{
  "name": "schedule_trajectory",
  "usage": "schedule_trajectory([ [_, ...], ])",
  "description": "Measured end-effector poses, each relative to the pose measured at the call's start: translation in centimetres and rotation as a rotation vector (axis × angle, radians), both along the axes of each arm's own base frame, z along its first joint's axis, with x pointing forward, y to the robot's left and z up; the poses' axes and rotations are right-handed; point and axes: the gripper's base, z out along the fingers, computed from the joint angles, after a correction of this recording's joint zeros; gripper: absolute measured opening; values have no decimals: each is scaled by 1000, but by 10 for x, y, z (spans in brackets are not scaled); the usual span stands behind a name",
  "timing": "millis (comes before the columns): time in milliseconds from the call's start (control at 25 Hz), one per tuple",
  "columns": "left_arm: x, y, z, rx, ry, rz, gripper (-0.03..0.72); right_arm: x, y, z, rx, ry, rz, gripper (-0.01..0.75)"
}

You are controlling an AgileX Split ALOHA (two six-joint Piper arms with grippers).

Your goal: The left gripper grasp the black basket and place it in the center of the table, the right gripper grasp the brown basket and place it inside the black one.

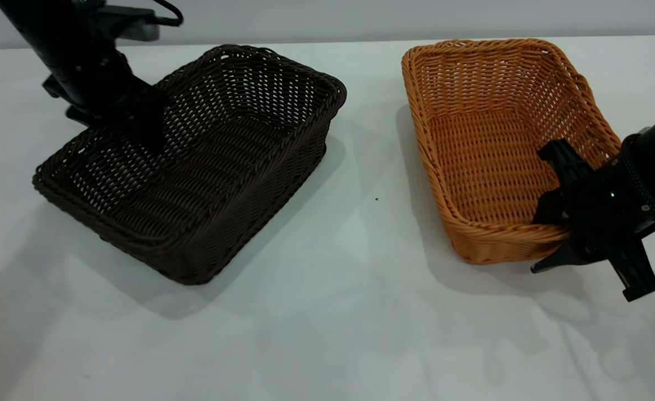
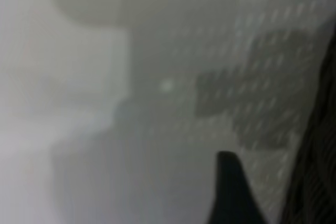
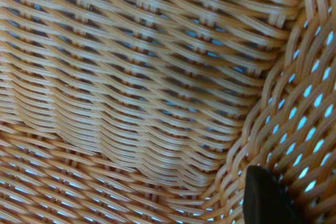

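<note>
The black basket [image 1: 205,167] stands on the table [image 1: 361,312] at the left. My left gripper [image 1: 149,133] is at its far left rim and open. In the left wrist view one finger [image 2: 231,198] shows beside the basket's wall [image 2: 315,182], with a gap between them. The brown basket [image 1: 489,145] stands on the table at the right. My right gripper [image 1: 542,209] is open and straddles its near right rim. One finger [image 1: 561,161] is inside and the other [image 1: 556,262] outside. The right wrist view shows the inner finger [image 3: 262,198] against the woven wall [image 3: 294,119].
A bare strip of table [image 1: 372,184] lies between the two baskets. The table's far edge [image 1: 361,42] runs behind them. The left arm [image 1: 66,50] rises over the black basket's far left side.
</note>
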Motion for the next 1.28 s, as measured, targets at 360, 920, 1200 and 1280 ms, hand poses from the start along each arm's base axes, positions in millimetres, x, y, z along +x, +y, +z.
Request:
schedule_trajectory([
  [360,5,-9,1,13,-68,-82,92,11,-4,28,-26,-119,70,163],
  [920,29,-73,24,48,-212,-683,88,50,-90,150,15,-454,433,157],
  [1200,15,-144,5,29,-183,-1066,88,62,-91,178,36,-452,616,156],
  [1280,10,-155,-1,25,-172,-1113,88,66,-92,184,30,-468,620,155],
])
